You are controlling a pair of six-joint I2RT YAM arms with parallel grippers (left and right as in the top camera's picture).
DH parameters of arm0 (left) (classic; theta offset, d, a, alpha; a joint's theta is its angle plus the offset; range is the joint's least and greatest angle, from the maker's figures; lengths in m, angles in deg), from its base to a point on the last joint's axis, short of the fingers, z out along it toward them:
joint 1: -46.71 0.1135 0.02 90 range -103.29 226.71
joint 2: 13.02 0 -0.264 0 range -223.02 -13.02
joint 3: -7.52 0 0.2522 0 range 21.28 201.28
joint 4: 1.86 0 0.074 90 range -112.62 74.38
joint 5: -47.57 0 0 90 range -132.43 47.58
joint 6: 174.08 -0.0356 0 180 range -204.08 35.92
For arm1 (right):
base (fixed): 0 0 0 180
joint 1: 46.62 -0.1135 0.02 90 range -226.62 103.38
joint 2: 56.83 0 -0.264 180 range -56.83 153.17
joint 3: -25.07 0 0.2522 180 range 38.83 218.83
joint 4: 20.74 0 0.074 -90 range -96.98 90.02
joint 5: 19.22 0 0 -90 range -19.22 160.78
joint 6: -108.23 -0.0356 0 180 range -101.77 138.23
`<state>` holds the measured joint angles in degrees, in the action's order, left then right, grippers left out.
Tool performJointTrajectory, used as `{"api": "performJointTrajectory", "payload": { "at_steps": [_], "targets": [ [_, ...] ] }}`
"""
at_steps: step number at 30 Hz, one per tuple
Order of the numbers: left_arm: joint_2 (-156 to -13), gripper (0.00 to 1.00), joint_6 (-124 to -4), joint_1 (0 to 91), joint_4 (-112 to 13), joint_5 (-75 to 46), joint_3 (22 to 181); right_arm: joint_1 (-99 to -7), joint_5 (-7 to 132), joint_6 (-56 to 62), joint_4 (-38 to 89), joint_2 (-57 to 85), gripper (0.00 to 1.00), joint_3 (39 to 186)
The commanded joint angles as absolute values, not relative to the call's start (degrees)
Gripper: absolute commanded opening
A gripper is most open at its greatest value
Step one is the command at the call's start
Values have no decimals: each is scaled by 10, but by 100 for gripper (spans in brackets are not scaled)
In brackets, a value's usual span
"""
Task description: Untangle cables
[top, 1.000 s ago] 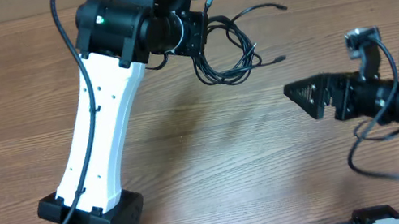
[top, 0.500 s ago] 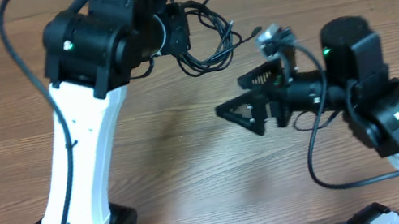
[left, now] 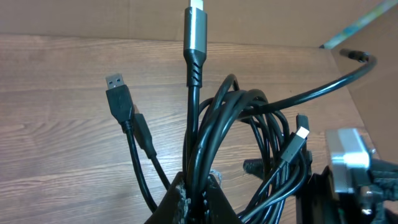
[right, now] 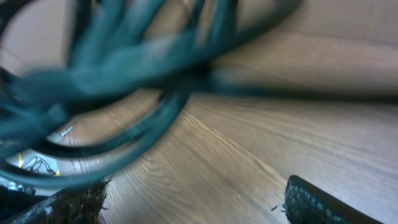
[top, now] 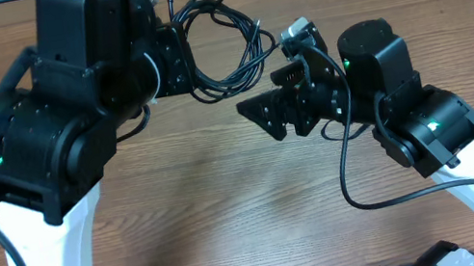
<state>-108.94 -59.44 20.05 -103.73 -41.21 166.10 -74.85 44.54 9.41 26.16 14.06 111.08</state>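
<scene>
Where the left gripper (left: 196, 198) enters at the lower edge of its wrist view, its jaws are pressed together on the cables (left: 245, 118), pinching several black strands.

Cables: one looped bundle, raised in that grip over the far part of the wooden table (top: 233, 222). The plugs splay outward (one silver-tipped, one USB).

Right gripper (top: 262, 94): jaws spread wide with nothing between them, just beside the loop.

Right wrist view: cords close and blurred, fingertips (right: 323, 202) well apart.
</scene>
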Motion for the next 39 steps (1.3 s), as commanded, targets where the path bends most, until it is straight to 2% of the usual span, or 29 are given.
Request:
{"api": "performJointTrajectory", "payload": {
  "at_steps": [1, 7, 11, 12, 13, 15, 17, 20, 21, 22, 28, 39],
  "targets": [
    [-1082, 4, -654, 197, -1036, -408, 1675, -751, 422, 92, 209, 140, 91, 1114],
    [-1082, 4, -724, 197, -1045, -414, 1675, -748, 422, -24, 58, 140, 91, 1114],
    [-1082, 4, -726, 197, -1050, -415, 1675, -748, 422, -51, 24, 140, 89, 1114],
    [-1082, 4, -726, 197, -1050, -415, 1675, -748, 422, -59, 21, 140, 84, 1114],
    [-1082, 4, -725, 197, -1049, -414, 1675, -748, 422, -60, 21, 140, 75, 1114],
    [-1082, 4, -725, 197, -1046, -414, 1675, -748, 422, -60, 21, 140, 50, 1114],
    [-1082, 4, -725, 197, -1045, -412, 1675, -748, 422, -60, 21, 140, 42, 1114],
    [-1082, 4, -723, 197, -1043, -394, 1675, -748, 422, -60, 21, 140, 40, 1114],
    [-1082, 4, -719, 197, -1041, -389, 1675, -748, 422, -60, 21, 140, 32, 1114],
    [-1081, 4, -708, 197, -1032, -386, 1675, -748, 422, -60, 22, 140, 4, 1114],
    [-1080, 4, -708, 197, -1039, -526, 1675, -714, 446, -53, 78, 140, 4, 1114],
    [-1046, 4, -708, 197, -1038, -613, 1675, -609, 446, 22, 169, 140, 4, 1114]
  ]
}}
